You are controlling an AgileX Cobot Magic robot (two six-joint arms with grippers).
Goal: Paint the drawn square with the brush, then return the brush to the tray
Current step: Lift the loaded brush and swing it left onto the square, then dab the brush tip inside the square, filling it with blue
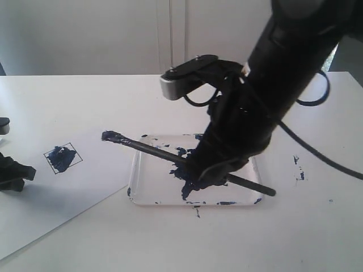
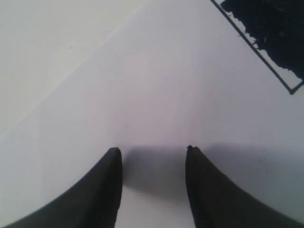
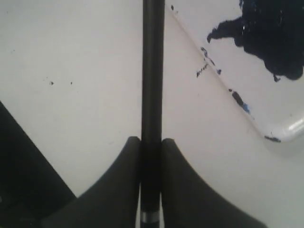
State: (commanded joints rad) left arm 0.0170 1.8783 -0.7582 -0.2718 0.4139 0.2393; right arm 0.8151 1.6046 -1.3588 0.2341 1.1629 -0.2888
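The brush slants across the tray, its paint-coated tip past the tray's left rim and its handle end past the right rim. My right gripper is shut on the brush near mid-handle, both fingers pressed against the black stick. The tray's corner and its dark paint blob lie beside the brush in the right wrist view. The drawn square, smeared dark blue inside, is on the white paper. My left gripper stands open over the paper near the square, holding nothing.
Blue paint flecks mark the white table right of the tray. The paper's edge runs diagonally toward the tray's left corner. A grey camera block on the right arm juts out over the tray.
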